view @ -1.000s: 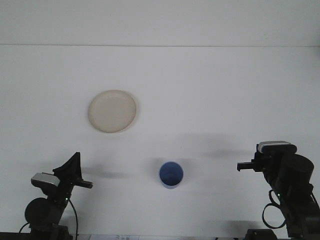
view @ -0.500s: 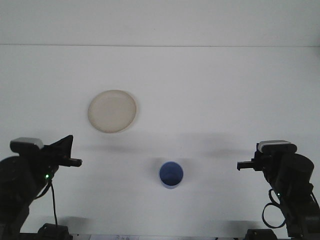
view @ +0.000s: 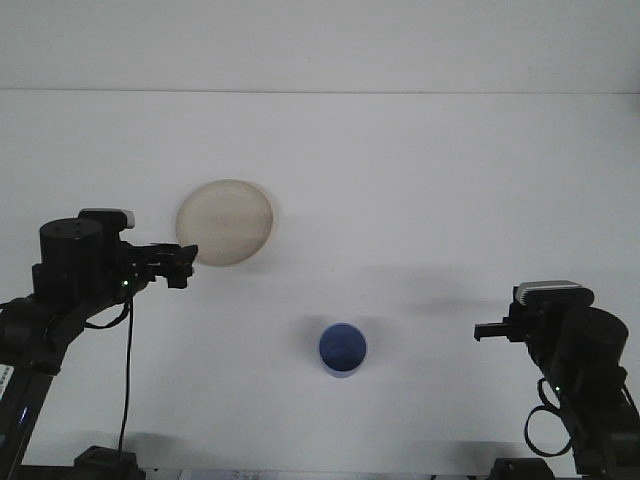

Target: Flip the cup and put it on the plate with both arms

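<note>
Matt cream plate (view: 225,222), smooth blue plastic-looking cup (view: 343,349), matt white table (view: 420,180).

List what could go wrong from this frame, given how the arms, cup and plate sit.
1. The left end effector hangs level with the beige plate, right at its near-left rim; pushing further could nudge the plate.
2. The blue cup stands alone between both arms, mouth showing; a careless sideways approach from the right end effector might topple it.

I can't read any text, label, brand or number anywhere here; the faint marks at the bench's (view: 420,180) near edge are too blurred.
</note>
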Available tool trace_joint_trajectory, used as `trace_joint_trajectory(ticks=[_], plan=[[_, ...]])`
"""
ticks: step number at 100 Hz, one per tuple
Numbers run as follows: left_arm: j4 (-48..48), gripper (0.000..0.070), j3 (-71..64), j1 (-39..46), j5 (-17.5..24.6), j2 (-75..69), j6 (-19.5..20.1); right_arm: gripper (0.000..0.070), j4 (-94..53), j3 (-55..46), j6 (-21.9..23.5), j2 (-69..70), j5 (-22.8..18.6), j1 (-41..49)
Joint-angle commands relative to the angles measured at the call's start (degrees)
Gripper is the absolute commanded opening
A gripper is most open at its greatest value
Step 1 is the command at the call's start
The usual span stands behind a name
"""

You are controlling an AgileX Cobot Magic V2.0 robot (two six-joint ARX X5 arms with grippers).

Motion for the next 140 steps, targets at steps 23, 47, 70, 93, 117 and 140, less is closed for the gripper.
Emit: trace_joint_trajectory(ticks=[23,47,70,93,117,140], plan=[[0.6,0.0623,1.3,-9.5,13.1,3.9,0.0,0.0,0.5,0.9,0.1,0.2,0.0,0.0],[1.8,0.0623,1.9,-24.2,9.0,11.5,-0.2,0.0,0.5,0.9,0.2,0.2,0.0,0.0],[2.2,0.0623,3.0,-31.8,6.8,19.6,0.2,0.0,0.5,0.9,0.2,0.2,0.0,0.0],[3.4,0.0623,3.7,-36.0,6.8,25.8,0.3,0.0,0.5,0.9,0.2,0.2,0.0,0.0],[4.0,0.0486,3.7,-39.1,1.7,30.2,1.4,0.0,0.5,0.9,0.2,0.2,0.0,0.0],[9.2,0.0,3.8,-40.2,1.5,31.2,1.4,0.0,0.4,0.9,0.2,0.2,0.0,0.0]])
